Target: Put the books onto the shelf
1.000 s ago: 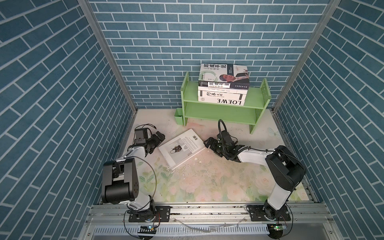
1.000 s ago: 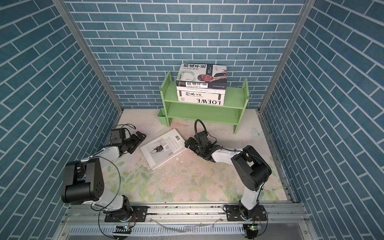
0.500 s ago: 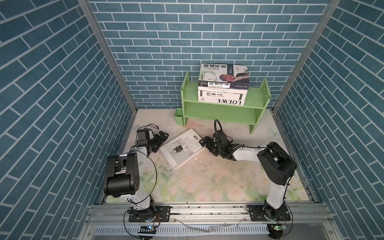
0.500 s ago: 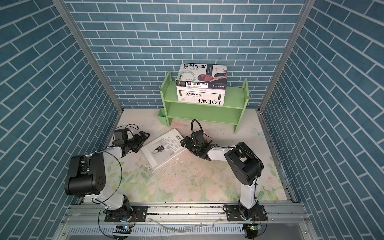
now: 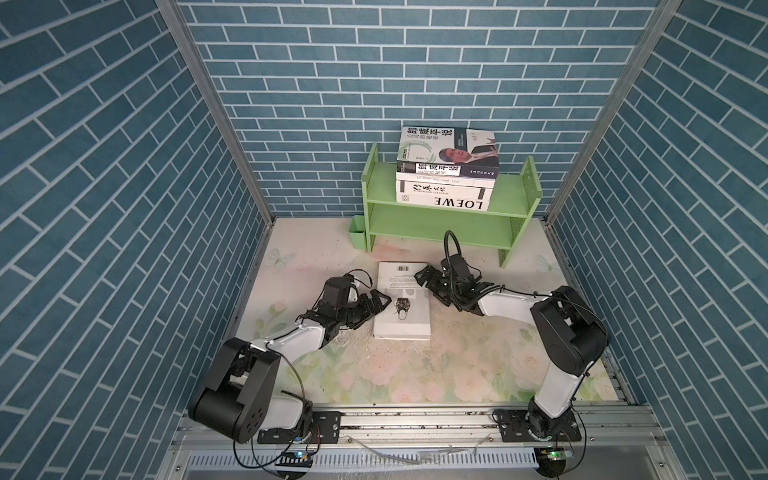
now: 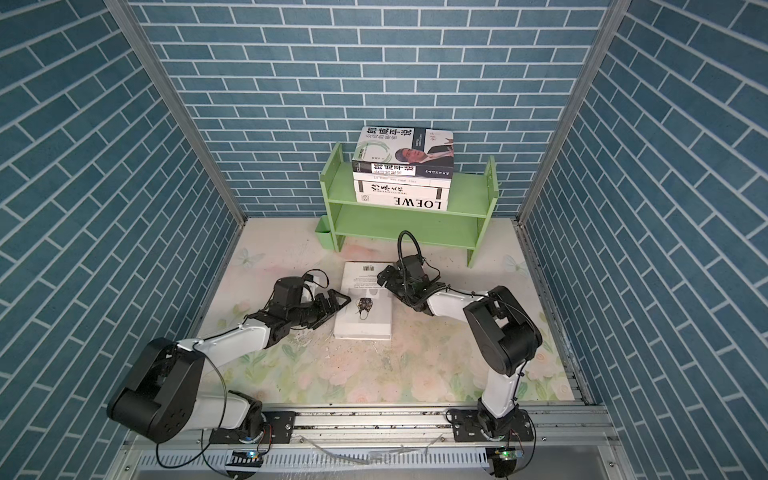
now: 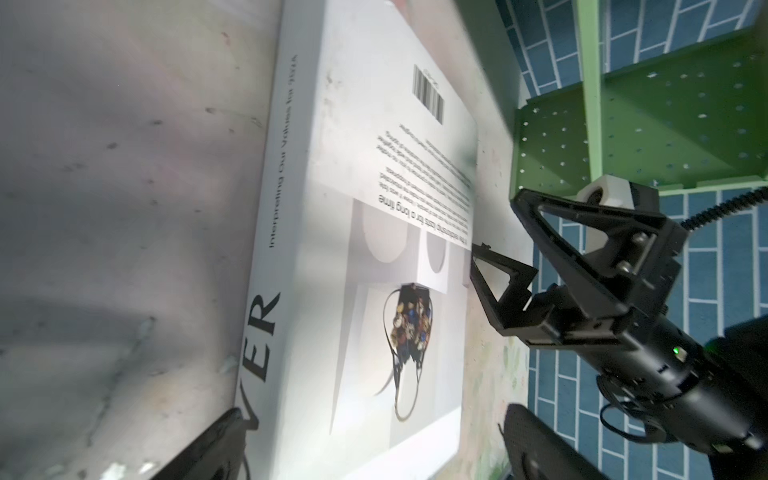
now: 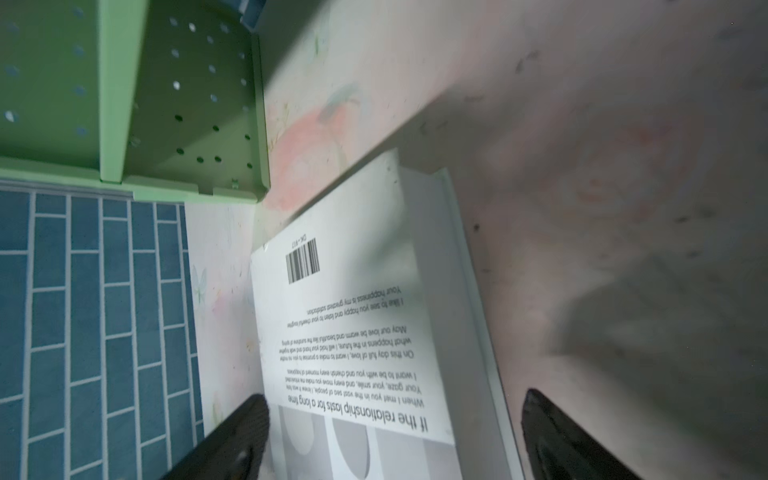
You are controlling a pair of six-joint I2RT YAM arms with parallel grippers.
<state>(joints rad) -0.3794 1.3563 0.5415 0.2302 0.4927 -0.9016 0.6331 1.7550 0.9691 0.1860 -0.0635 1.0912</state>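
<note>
arms (image 5: 299, 338): white links, black joint housings | left claw (image 5: 376, 302), right claw (image 5: 424, 279): black triangular skeletal fingers (image 7: 519, 322) | cable (image 5: 446, 243): black loop

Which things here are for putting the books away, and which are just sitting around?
For the job:
- book on the table
- stacked books
- shelf

Just lying about:
- green cup
- flowery mat
</note>
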